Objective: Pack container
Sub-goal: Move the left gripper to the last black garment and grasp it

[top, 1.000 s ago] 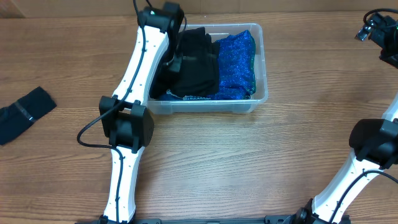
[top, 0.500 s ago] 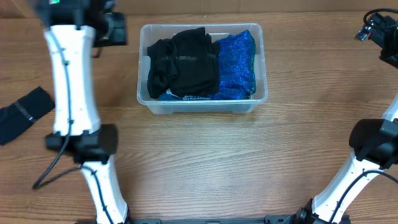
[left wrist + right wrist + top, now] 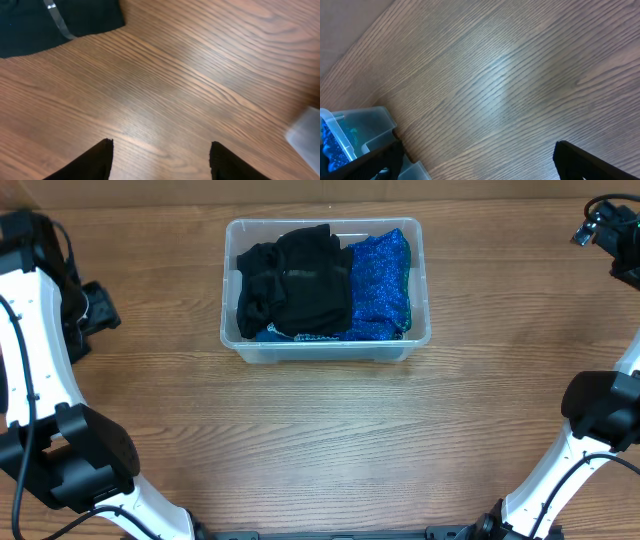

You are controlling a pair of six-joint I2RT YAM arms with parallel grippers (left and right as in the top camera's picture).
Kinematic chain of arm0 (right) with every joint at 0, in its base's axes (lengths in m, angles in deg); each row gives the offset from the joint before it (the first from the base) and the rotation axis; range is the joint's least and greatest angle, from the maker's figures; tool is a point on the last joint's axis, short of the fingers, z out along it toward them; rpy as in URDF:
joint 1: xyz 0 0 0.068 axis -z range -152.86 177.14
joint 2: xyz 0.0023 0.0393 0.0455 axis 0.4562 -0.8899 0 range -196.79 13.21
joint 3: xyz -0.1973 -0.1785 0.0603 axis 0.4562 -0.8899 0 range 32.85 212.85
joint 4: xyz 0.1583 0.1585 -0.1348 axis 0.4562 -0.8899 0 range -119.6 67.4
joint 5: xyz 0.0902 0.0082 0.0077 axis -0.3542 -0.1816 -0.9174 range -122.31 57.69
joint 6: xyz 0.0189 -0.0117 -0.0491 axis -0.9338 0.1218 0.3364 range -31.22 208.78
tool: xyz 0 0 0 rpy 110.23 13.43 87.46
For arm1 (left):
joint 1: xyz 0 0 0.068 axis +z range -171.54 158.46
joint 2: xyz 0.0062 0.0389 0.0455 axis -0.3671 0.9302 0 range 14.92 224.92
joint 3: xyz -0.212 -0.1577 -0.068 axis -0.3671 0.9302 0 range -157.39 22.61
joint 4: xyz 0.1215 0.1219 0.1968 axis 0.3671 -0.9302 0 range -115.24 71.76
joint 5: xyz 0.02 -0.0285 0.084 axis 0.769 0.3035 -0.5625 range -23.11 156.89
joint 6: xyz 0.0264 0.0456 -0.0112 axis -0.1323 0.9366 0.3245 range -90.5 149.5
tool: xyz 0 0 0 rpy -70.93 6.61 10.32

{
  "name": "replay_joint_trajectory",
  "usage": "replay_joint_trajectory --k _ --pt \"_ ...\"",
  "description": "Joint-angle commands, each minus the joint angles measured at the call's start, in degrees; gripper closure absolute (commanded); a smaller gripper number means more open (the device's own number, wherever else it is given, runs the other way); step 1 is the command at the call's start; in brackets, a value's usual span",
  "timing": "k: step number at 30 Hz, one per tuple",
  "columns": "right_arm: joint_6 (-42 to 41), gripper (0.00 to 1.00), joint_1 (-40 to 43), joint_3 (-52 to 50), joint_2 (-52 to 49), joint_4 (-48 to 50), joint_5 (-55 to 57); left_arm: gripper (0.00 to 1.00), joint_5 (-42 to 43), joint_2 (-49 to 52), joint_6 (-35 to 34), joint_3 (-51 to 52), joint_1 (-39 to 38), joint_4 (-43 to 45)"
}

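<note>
The clear container (image 3: 420, 338) stands at the back middle of the table, holding black clothes (image 3: 295, 280) on its left side and a sparkly blue cloth (image 3: 380, 275) on its right. My left gripper (image 3: 100, 308) is far left of it, over bare wood. In the left wrist view this gripper (image 3: 160, 150) is open with nothing between the fingers. A black garment with a grey stripe (image 3: 50, 20) lies on the table just ahead of it. My right gripper (image 3: 600, 225) hangs at the back right corner, open (image 3: 477, 150) and empty, with the container's corner (image 3: 360, 130) at its left.
The left arm's white links (image 3: 40, 360) run down the left side of the table. The right arm's base (image 3: 600, 410) stands at the lower right. A pale blurred edge (image 3: 306, 136) shows at the right of the left wrist view.
My left arm swung away from the container to the far left and its jaws opened. The black clothes stay in the container. The right arm has not moved.
</note>
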Motion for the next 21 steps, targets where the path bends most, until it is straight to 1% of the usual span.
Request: replay_joint_trajectory --k 1,2,4,6,7,10,14,18,21 --pt "0.0 0.0 -0.1 1.5 2.0 0.3 0.0 0.35 -1.5 -0.4 1.4 6.5 1.7 5.9" --pt "0.0 0.0 -0.1 1.5 2.0 0.3 0.0 0.32 -2.9 -0.4 1.4 7.4 1.9 7.6" --pt "0.0 0.0 -0.1 1.5 2.0 0.3 0.0 0.23 -5.7 -0.4 1.4 8.7 2.1 11.3" --pt "0.0 0.0 -0.1 1.5 2.0 0.3 0.0 0.17 -8.4 -0.4 1.7 10.1 2.1 15.5" --pt "0.0 0.0 -0.1 1.5 2.0 0.3 0.0 0.16 -9.5 -0.4 2.7 11.1 2.1 18.2" --pt "0.0 0.0 -0.1 1.5 2.0 0.3 0.0 0.16 -11.0 -0.4 6.4 14.1 2.2 24.3" --pt "0.0 0.0 -0.1 1.5 2.0 0.3 0.0 0.16 -11.9 -0.4 7.6 18.7 3.4 30.8" --pt "0.0 0.0 -0.1 1.5 2.0 0.3 0.0 0.17 -11.9 0.9 7.7 19.6 6.2 33.8" --pt "0.0 0.0 -0.1 1.5 2.0 0.3 0.0 0.18 -11.5 4.0 8.3 19.6 8.4 35.6"
